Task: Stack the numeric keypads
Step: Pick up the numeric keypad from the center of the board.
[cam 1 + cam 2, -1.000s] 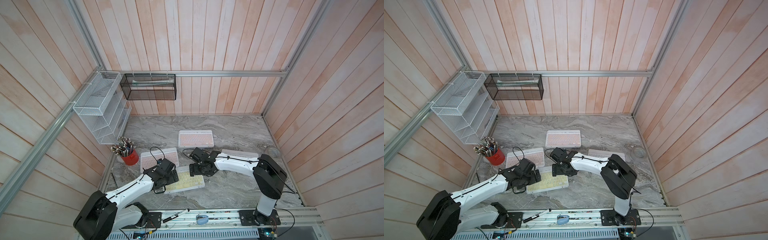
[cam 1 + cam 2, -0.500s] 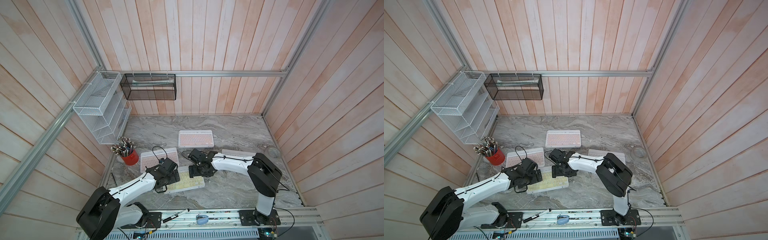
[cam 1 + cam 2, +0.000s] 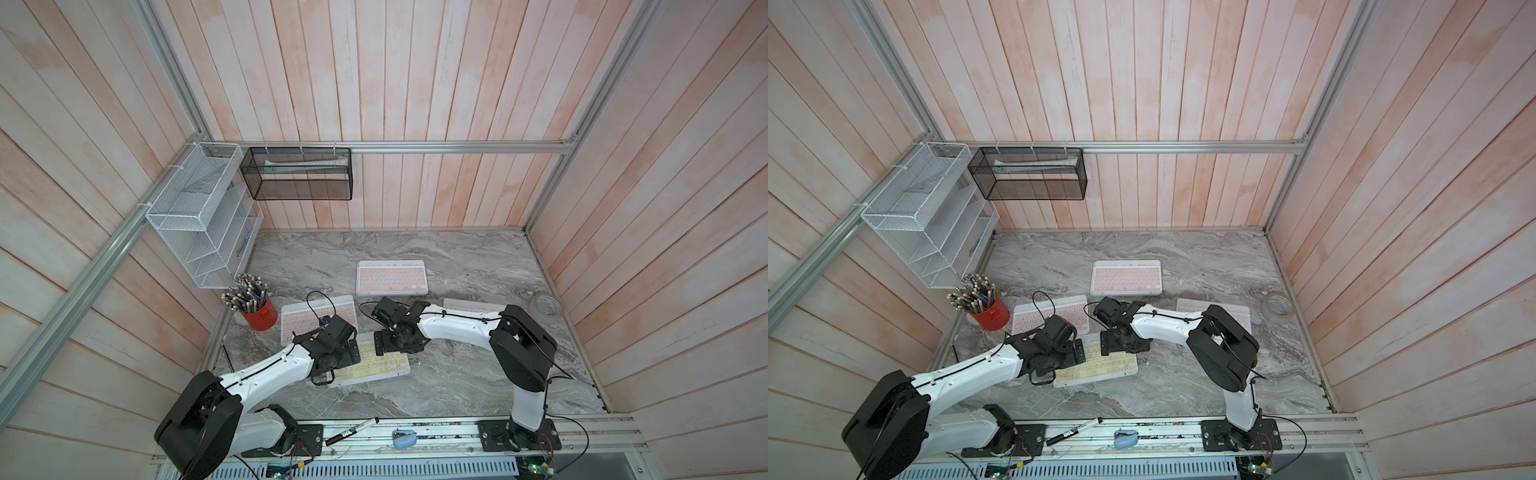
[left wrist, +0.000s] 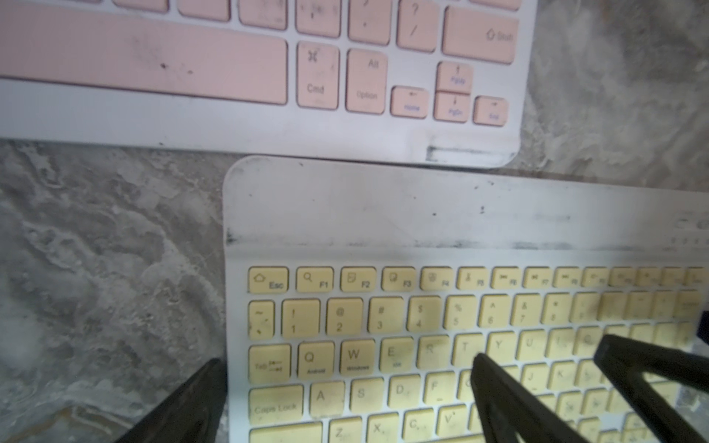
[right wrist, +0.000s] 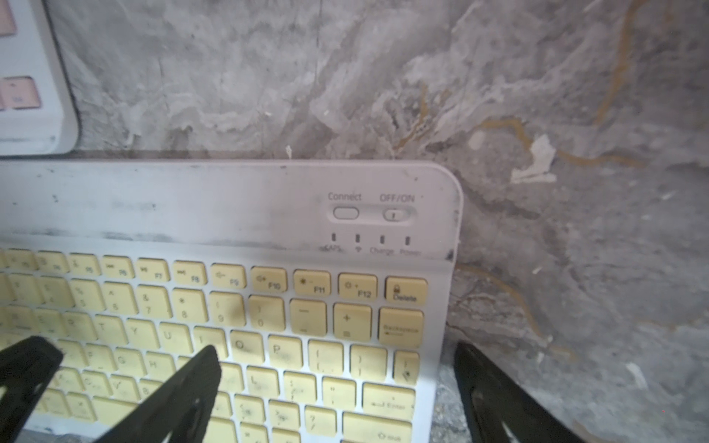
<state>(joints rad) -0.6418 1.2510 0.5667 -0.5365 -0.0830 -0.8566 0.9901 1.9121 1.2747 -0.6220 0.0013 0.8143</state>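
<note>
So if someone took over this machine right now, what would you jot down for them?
Grippers: the left gripper is open, straddling one short end of the yellow keypad. The right gripper is open at the opposite end. Neither is holding anything.
Keypads: the yellow keypad lies flat on the table, nearest the arms. The back pink keypad sits behind it. The near pink keypad is beside the red pencil cup. A fourth keypad is mostly hidden under the right arm.
Done: no stack in view.
Left: probably lift the yellow keypad onto another, then add the rest.
</note>
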